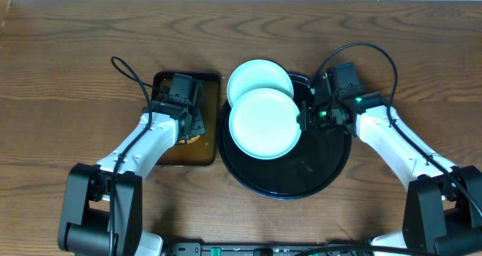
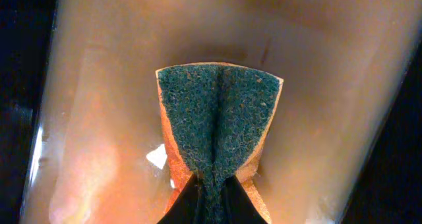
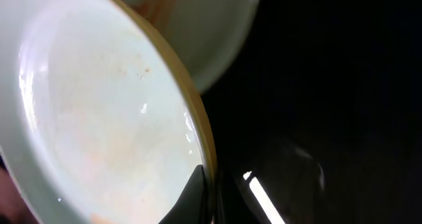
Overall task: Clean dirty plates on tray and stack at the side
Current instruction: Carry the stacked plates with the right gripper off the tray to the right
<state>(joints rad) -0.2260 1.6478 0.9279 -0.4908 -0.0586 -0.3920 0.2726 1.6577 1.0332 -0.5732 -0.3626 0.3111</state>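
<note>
The right gripper (image 1: 307, 117) is closed on the rim of the near pale blue plate (image 1: 263, 124), which is held raised above the black tray (image 1: 324, 173). The left gripper (image 1: 190, 126) pinches a green-faced sponge (image 2: 217, 112) over the brown tray (image 1: 169, 156). I judge that wiping comes next: the plate must be held steady and the sponge brought across. Two plates are visible, the second (image 1: 260, 77) just beyond, and one sponge.

Seen from overhead, the front plate (image 1: 263, 123) covers the near part of the plate behind (image 1: 260, 77) and a stretch of the black tray (image 1: 301, 182). The left arm (image 1: 143, 147) hides much of the brown tray (image 1: 194, 155). The left wrist view's lower edge cuts off the sponge (image 2: 217, 118).
</note>
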